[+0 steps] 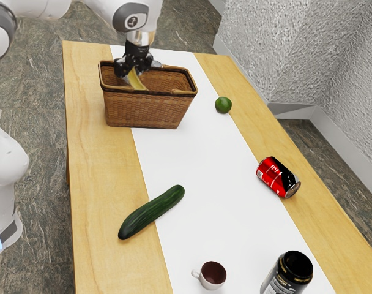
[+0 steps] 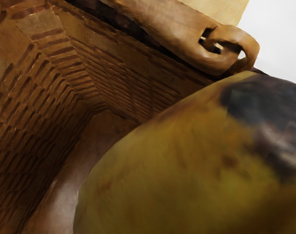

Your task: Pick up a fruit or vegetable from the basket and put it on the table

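one gripper, black, over the left part of the basket's mouth at the counter's far end; whether it is spread or closed on the fruit cannot be told. one yellow fruit, brown-marked, one end dark; directly below the gripper, tilted, at the mouth of the basket, close to its near rim. one basket, brown, woven, upright on the counter. one small round green fruit, on the counter, right of the basket. one cucumber, dark green, lying nearer, left of the middle. one red-and-black can, on its side, right. one white cup, dark inside, near edge of the exterior view. one black jar, near, right of the cup.
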`<state>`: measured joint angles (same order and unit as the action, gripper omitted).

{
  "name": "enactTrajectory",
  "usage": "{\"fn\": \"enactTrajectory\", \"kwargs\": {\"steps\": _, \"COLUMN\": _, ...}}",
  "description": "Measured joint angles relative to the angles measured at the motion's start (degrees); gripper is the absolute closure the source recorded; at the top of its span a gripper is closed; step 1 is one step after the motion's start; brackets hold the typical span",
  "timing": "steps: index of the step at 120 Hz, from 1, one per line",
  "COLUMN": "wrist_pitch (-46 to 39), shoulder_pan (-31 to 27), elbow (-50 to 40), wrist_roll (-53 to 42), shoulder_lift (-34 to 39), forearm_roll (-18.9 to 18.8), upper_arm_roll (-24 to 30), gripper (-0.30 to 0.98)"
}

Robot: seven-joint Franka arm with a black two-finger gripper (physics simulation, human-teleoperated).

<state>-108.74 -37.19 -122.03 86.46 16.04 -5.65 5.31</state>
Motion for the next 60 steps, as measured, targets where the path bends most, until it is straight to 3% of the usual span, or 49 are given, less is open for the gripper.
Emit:
{"fn": "enactTrajectory", "kwargs": {"steps": 16, "wrist_pitch": 4.6, "shoulder_pan": -3.1, "elbow": 5.5, "wrist_roll": -0.3, "shoulder_lift": 6.2, "forearm_roll": -2.6, "upper_arm_roll": 1.1, "gripper": 0.55}}
{"fn": "enactTrajectory", "kwargs": {"steps": 30, "wrist_pitch": 10.6, "shoulder_pan": -6.9, "elbow": 17.9, "wrist_roll": -0.6, "shoulder_lift": 8.6, "forearm_roll": -5.5, "upper_arm_roll": 9.0, "gripper": 0.55}}
{"fn": "enactTrajectory", "kwargs": {"steps": 44, "wrist_pitch": 14.7, "shoulder_pan": 1.5, "elbow": 21.0, "wrist_roll": 0.2, "shoulder_lift": 9.0, "forearm_roll": -5.5, "upper_arm_roll": 13.0, "gripper": 0.56}}
{"fn": "enactTrajectory", "kwargs": {"steps": 60, "wrist_pitch": 17.3, "shoulder_pan": 5.8, "elbow": 21.2, "wrist_roll": 1.9, "shoulder_lift": 8.7, "forearm_roll": -0.7, "upper_arm_roll": 18.8, "gripper": 0.57}}
